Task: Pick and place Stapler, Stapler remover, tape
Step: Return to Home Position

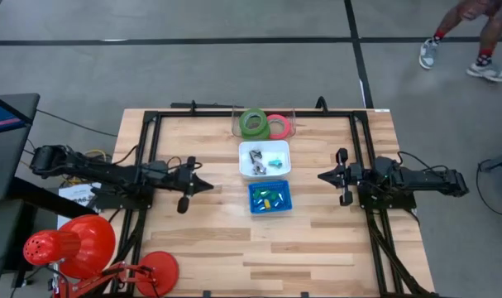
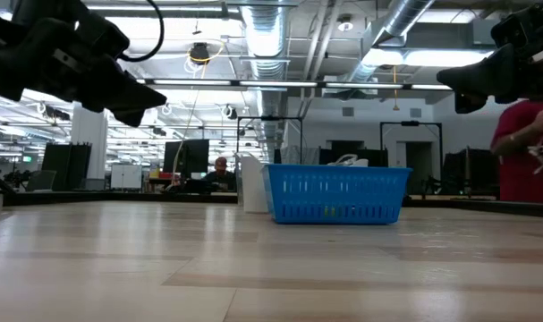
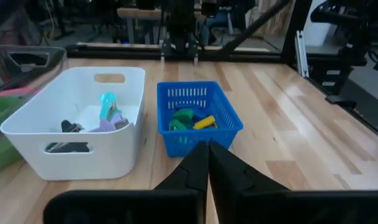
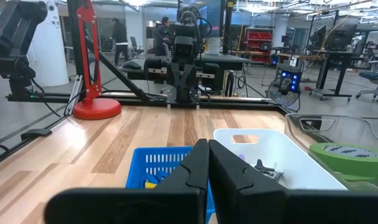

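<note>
From my station, the left gripper [image 1: 207, 185] hangs above the worktop [image 1: 193, 240], just left of the bins. Its wrist camera shows the fingers clenched together on nothing.

The three containers stand in a line down the middle. The transparent bin [image 1: 292, 116] at the back edge holds the green tape [image 1: 253, 124] and, touching it on the right, the pink-red tape [image 1: 279, 126]. Both lie flat with the hole facing up, so neither points anywhere; the pair runs side by side along the back edge. A second green ring sits beneath the first.

The white bin [image 1: 244, 149] is next. It holds a dark metal tool [image 3: 67, 127] and a light purple piece [image 3: 108, 124], but their long axes are too jumbled to read. The blue basket [image 1: 252, 203] nearest me holds small coloured pieces.

The right gripper [image 1: 321, 175] hovers right of the bins, likewise closed and empty.

Nothing of the task lies loose on the worktop, so I judge the sorting done and only parking the arms is left.
</note>
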Action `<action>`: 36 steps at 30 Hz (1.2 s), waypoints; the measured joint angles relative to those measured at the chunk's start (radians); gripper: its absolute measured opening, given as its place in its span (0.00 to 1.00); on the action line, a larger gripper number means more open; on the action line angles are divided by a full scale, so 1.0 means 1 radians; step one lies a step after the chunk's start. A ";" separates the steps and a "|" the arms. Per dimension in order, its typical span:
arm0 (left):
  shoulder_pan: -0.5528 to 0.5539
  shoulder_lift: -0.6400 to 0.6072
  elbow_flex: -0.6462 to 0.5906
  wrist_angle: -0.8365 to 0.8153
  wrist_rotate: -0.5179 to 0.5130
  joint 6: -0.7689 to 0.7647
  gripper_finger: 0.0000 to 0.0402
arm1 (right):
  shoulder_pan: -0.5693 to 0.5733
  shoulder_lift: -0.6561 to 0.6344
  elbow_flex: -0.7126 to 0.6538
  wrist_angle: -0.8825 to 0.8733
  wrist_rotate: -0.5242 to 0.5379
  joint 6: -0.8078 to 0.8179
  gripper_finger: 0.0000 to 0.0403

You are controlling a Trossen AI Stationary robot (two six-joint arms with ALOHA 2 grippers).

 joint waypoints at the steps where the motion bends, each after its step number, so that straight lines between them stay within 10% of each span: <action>1: 0.000 0.000 -0.008 0.011 0.000 0.000 0.01 | 0.000 0.000 0.000 0.000 0.000 0.000 0.00; 36: 0.000 -0.218 -0.086 0.031 0.000 0.023 0.01 | 0.000 0.000 0.000 0.000 0.000 0.000 0.00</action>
